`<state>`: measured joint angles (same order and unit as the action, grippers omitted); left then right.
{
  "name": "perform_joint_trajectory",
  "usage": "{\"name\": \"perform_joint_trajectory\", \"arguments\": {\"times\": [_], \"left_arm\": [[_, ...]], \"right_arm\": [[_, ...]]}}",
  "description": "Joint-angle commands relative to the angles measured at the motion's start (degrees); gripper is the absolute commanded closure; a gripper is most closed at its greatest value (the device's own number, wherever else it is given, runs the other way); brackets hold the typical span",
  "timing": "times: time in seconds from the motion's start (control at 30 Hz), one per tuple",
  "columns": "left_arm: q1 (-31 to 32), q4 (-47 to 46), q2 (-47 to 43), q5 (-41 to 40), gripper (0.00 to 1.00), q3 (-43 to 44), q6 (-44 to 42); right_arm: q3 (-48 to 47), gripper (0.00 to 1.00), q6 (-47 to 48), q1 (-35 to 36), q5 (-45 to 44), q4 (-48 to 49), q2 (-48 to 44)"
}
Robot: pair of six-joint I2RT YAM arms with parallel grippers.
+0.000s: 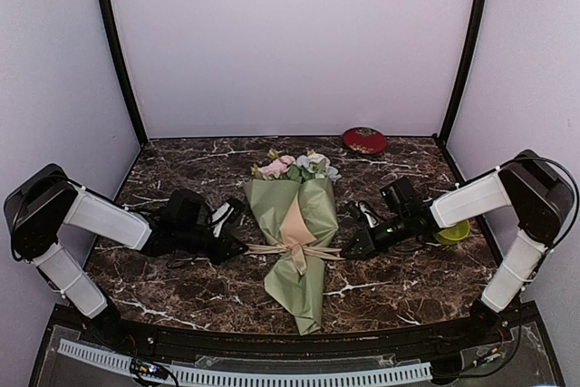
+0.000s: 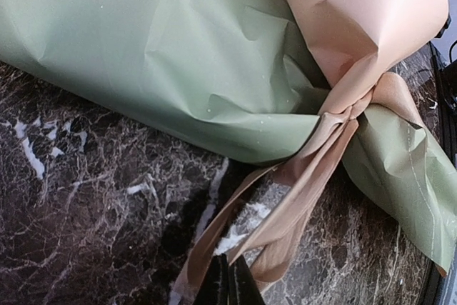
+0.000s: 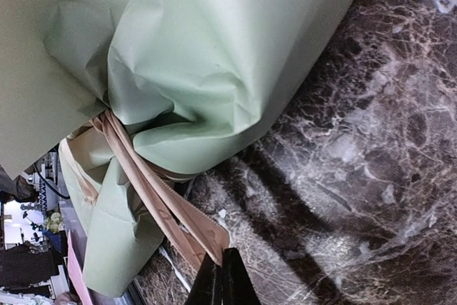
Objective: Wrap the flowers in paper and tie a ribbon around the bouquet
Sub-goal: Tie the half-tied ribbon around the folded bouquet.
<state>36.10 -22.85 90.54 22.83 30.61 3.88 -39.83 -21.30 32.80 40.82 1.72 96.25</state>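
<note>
Left gripper [image 2: 227, 283] tips, right up against the lens, are pinched shut on one ribbon [image 2: 307, 176] tail by the looks of it. The right gripper [image 3: 221, 280] is clamped on the other tail the same way. Bouquet [image 1: 299, 215] lies between them, flowers [image 1: 294, 166] at the far end and point at the near end, so I'd guess any tightening pull goes straight sideways across its long axis, both arms about equally close.

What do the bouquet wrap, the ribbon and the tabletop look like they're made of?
Wrap: thin matte paper, sharply creased. Ribbon: soft tan fabric, faint sheen, probably satin. Tabletop: dark marble pattern with white veins; stone or laminate, unclear.
</note>
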Motion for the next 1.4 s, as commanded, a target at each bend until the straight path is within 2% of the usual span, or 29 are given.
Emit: {"name": "perform_joint_trajectory", "arguments": {"times": [0.0,0.5,1.37], "left_arm": [[-3.48,5.18,0.51,-6.13,1.00,-1.49,0.86],[-3.75,5.32,1.42,-6.55,1.00,-1.80,0.90],[-4.27,4.72,0.01,-6.81,1.00,-2.86,1.00]], "right_arm": [[2.74,1.00,0.97,-3.55,-5.81,-5.66,2.22],[3.97,1.00,1.02,-4.10,-6.66,-5.47,6.96],[4.90,1.00,1.40,-4.19,-5.93,-5.43,6.28]]}}
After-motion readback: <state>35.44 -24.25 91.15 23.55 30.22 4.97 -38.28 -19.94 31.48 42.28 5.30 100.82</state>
